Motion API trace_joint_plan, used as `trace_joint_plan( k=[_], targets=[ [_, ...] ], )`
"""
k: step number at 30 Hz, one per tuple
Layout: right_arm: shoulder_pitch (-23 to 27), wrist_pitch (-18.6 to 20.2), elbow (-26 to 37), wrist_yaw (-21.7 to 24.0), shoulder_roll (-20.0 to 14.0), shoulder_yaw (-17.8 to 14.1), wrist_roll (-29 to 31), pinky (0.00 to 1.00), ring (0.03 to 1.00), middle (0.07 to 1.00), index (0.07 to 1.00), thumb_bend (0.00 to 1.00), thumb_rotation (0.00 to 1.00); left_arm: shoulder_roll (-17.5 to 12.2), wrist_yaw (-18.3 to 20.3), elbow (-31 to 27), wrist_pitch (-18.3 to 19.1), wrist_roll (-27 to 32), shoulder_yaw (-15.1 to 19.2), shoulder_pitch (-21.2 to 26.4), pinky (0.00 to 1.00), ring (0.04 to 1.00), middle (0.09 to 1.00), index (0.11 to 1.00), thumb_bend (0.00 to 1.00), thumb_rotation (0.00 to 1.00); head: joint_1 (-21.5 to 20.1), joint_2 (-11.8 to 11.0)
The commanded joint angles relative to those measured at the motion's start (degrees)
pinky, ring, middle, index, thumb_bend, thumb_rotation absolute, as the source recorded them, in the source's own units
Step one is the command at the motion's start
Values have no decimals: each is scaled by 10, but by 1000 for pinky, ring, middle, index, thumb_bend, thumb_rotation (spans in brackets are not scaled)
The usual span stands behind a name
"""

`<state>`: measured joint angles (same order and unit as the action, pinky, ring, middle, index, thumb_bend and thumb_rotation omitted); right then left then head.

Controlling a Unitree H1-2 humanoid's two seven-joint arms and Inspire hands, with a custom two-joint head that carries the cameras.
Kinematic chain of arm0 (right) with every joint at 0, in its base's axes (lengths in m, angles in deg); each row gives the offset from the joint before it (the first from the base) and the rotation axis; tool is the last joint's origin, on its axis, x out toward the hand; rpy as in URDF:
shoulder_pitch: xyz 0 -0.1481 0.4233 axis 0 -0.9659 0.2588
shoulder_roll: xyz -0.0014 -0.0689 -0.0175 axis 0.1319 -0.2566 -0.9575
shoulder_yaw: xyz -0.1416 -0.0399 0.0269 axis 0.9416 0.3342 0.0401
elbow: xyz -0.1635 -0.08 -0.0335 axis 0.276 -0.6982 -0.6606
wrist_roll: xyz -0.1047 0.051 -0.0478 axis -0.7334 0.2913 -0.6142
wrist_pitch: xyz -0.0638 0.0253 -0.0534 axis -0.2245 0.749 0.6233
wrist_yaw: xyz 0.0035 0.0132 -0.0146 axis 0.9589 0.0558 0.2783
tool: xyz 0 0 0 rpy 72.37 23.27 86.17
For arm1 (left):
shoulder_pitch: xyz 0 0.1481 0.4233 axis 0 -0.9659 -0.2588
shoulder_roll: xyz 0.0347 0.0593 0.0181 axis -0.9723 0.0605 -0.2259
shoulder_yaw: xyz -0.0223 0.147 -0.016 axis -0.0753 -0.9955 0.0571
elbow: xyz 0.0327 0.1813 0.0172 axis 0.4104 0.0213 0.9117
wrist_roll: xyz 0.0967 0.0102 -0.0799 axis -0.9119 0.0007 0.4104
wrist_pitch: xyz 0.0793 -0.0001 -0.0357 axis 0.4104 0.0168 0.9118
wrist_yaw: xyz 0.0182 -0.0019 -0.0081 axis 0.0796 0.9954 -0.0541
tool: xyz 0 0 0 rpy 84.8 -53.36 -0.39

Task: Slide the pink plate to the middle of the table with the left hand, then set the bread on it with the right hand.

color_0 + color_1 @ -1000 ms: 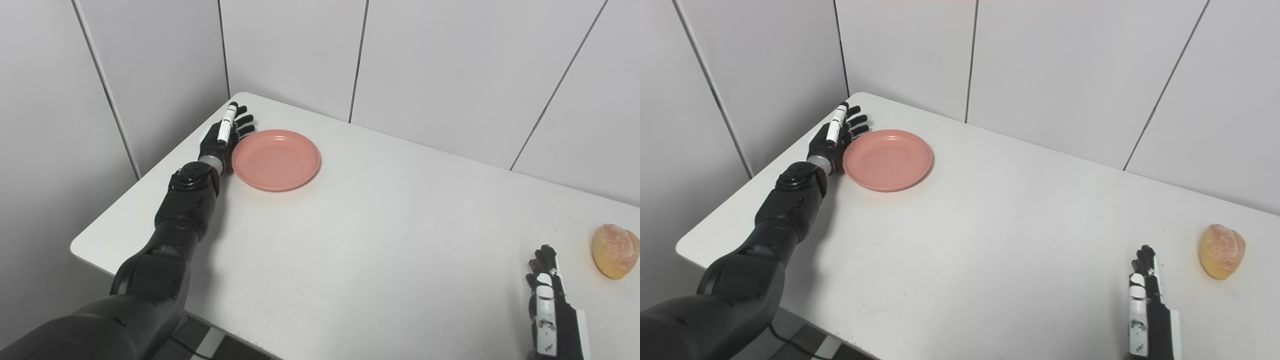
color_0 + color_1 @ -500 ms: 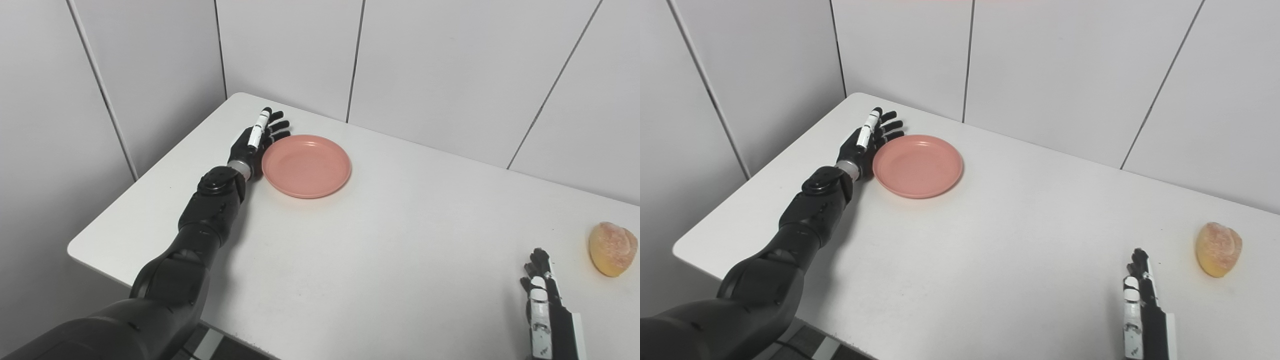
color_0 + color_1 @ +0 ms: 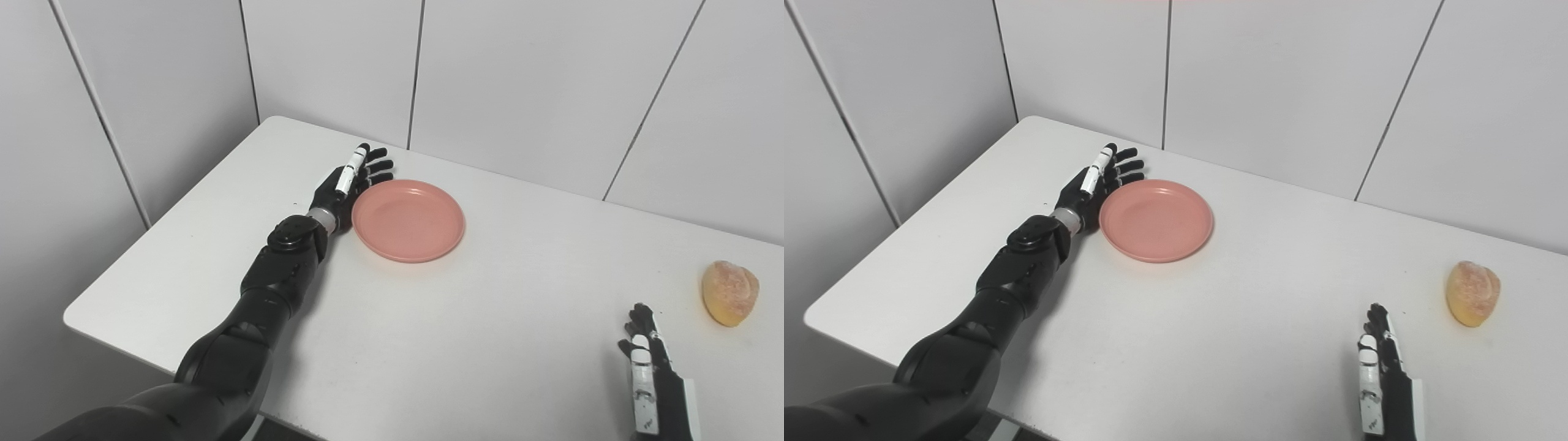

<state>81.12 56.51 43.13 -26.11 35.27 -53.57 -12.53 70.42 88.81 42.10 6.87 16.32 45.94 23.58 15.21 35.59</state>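
Observation:
The pink plate (image 3: pixel 409 219) lies flat on the white table (image 3: pixel 465 318), left of its middle. My left hand (image 3: pixel 349 184) is open, fingers straight, its edge pressed against the plate's left rim; both show in the right eye view too, the hand (image 3: pixel 1096 184) beside the plate (image 3: pixel 1156 219). The bread (image 3: pixel 729 293), a round golden roll, sits near the table's right side. My right hand (image 3: pixel 649 373) rests open and empty at the bottom right, short of the bread and to its left.
White panelled walls (image 3: pixel 520 79) run close behind the table's back edge and along its left side. The table's front left corner (image 3: pixel 70 315) lies beside my left arm.
My left hand has pushed the plate to the right and a little nearer, away from the back left corner. The camera has also shifted. The right hand and bread stay put.

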Motion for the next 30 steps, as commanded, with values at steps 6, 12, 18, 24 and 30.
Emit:
trace_joint_plan(
  k=[6, 12, 18, 24, 30],
  targets=[
    [10, 8, 18, -7, 15, 9, -10, 906, 940, 938, 916, 175, 1000, 17, 18, -38, 55, -12, -28, -24, 856, 852, 851, 840, 379, 1000, -22, 6],
    [13, -7, 5, -15, 18, 12, -18, 893, 928, 927, 903, 188, 1000, 32, 17, -113, 91, -12, -47, -50, 833, 842, 844, 833, 376, 1000, -35, 13],
    [13, 2, 7, -25, 26, 14, -26, 879, 916, 914, 890, 185, 1000, 52, 13, -190, 125, -15, -65, -77, 836, 859, 859, 839, 349, 1000, -50, 21],
    [13, 9, 9, -31, 30, 21, -37, 876, 913, 912, 891, 182, 1000, 67, 15, -267, 168, -26, -89, -105, 876, 887, 885, 863, 331, 1000, -66, 28],
    [15, 8, 7, -33, 31, 24, -49, 865, 911, 914, 894, 188, 1000, 87, 8, -315, 198, -32, -98, -126, 886, 888, 884, 866, 313, 1000, -83, 35]
  ],
)
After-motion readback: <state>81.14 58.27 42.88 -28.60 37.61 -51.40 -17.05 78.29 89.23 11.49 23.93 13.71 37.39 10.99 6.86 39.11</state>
